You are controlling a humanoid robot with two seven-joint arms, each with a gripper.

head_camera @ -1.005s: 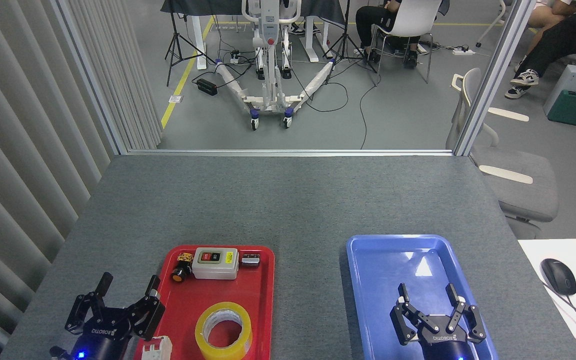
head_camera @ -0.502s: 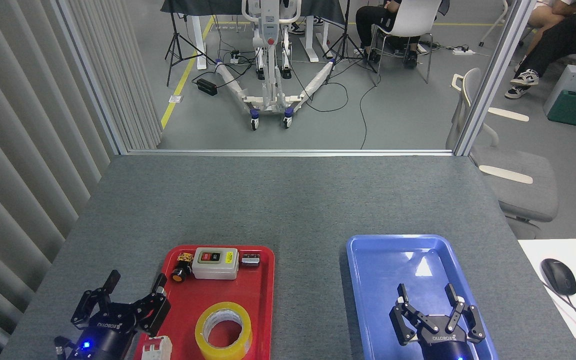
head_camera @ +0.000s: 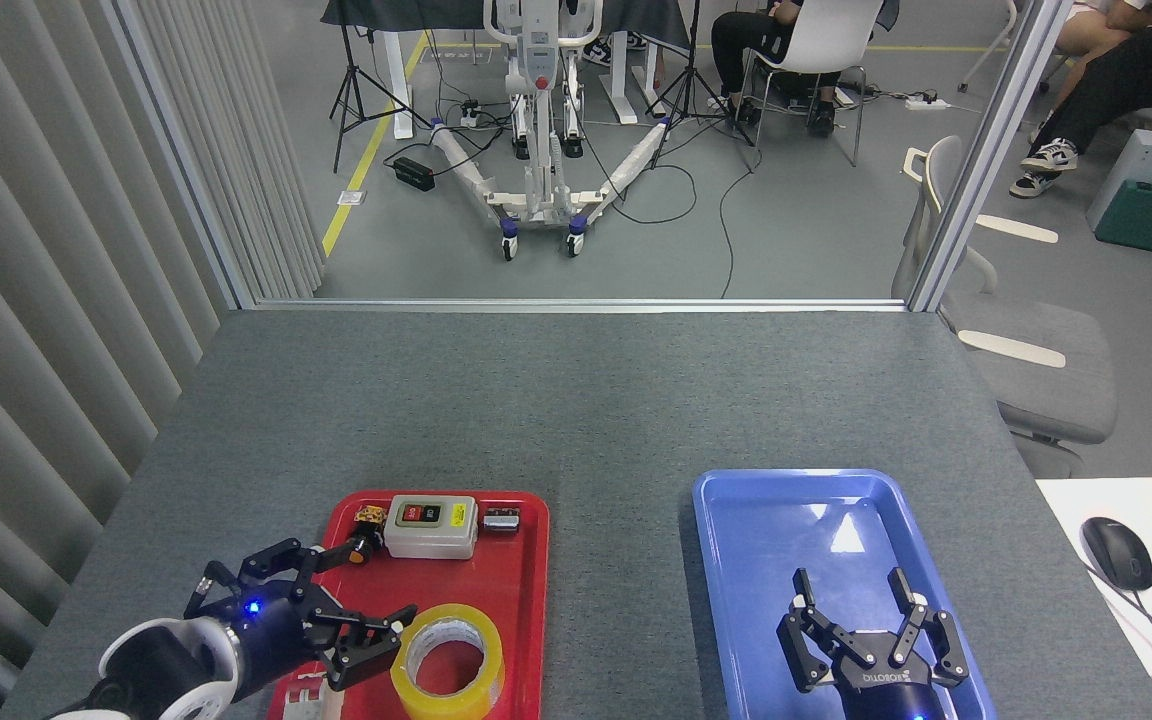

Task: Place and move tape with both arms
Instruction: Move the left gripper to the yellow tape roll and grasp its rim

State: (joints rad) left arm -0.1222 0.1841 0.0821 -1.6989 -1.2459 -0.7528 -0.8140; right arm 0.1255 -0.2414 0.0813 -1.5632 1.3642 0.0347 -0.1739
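Reaching in from the left, the left gripper [head_camera: 361, 590] is hovering over the red tray [head_camera: 526, 640] with its jaws spread wide, one fingertip [head_camera: 398, 618] just beside the tape [head_camera: 447, 662]. That yellow roll is lying flat at the tray's near end, with a switch box [head_camera: 430, 527] sitting at the far end. Over the blue tray [head_camera: 736, 560], the right gripper [head_camera: 854, 592] is hanging with its jaws open too, gripping nothing.

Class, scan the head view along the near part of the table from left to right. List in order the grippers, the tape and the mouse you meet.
left gripper → tape → right gripper → computer mouse
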